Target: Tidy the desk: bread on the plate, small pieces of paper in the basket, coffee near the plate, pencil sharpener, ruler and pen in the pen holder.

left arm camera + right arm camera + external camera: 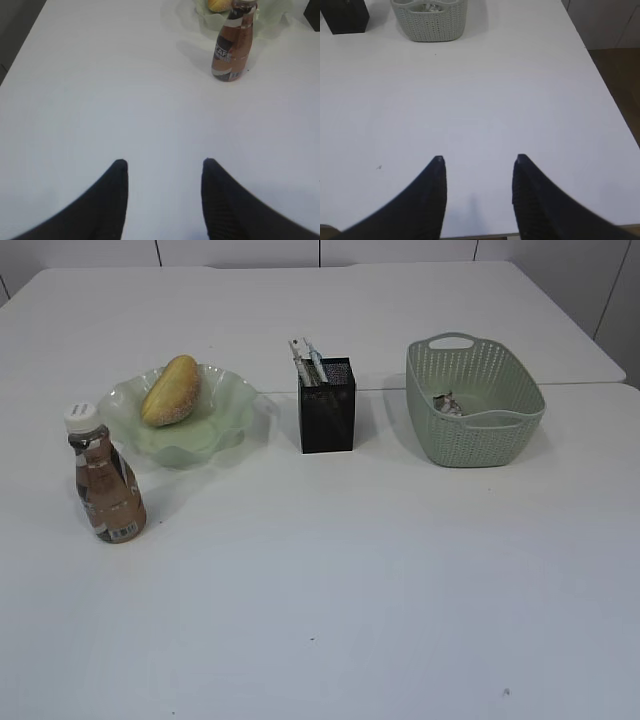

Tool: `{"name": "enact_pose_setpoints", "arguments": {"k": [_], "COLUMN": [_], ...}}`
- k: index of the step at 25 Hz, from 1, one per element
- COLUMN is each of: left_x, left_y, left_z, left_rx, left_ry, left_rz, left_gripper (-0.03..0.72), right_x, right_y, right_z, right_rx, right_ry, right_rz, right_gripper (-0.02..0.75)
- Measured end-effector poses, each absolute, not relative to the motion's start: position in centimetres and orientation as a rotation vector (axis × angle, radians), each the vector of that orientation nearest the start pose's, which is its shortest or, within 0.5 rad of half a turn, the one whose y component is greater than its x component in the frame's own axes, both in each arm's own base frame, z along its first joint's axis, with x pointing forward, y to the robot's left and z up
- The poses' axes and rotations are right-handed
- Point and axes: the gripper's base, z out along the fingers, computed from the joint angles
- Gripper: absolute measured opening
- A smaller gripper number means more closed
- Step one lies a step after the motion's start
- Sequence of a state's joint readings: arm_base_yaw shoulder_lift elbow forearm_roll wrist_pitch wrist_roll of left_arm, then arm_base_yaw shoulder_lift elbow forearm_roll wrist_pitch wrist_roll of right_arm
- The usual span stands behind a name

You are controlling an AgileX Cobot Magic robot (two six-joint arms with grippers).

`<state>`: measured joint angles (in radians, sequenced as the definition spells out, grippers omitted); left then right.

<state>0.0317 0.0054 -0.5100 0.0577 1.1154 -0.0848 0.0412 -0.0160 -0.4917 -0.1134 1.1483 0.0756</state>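
1. Over the near left part of the desk [100, 100], we see the left gripper [165, 162] with its two dark fingers spread and nothing between them, only bare white tabletop.
2. Ahead of that gripper and to its right, well apart from it, we find the coffee [232, 47] standing upright, brown with a printed label.
3. Just beyond the bottle we make out the plate [280, 22] and a sliver of the bread [217, 5] at the top edge of the left wrist view.
4. On the near right part of the desk, we see the right gripper [477, 159] likewise spread and empty, its tips above bare surface close to the front edge.
5. Far ahead of it and to its left, we see the basket [430, 22]; further left still, the corner of the pen holder [345, 17].
6. In the exterior view neither gripper shows; we see the coffee [105, 480] just in front of and left of the plate [235, 405], on which the bread [172, 390] lies.
7. The pen holder [327, 415] stands mid-table between plate and basket, with light-coloured items sticking up from its left side; we cannot tell which they are.
8. The basket [470, 430] sits to the right, with something small and crumpled [446, 402] inside.
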Motion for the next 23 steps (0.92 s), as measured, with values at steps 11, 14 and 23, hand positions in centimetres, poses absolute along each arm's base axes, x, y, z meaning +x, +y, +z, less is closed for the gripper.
{"name": "enact_pose_setpoints", "arguments": {"k": [11, 14, 23], "left_x": [-0.78, -0.78, -0.78], "left_y": [0.45, 0.45, 0.45], "left_z": [27.58, 27.58, 27.58], "left_rx": [-0.129, -0.129, -0.129], "left_ry": [2.089, 2.089, 2.089], "left_rz": [0.039, 0.039, 0.039], "left_gripper": [0.337, 0.337, 0.337], "right_x": [-1.03, -1.03, -1.04], "right_y": [-0.98, -0.97, -0.96], "right_z": [26.84, 26.84, 26.84], "right_rx": [0.055, 0.057, 0.068], "right_ry": [2.118, 2.118, 2.118], "right_rz": [-0.072, -0.073, -0.079], "right_gripper": [0.352, 0.352, 0.352]}}
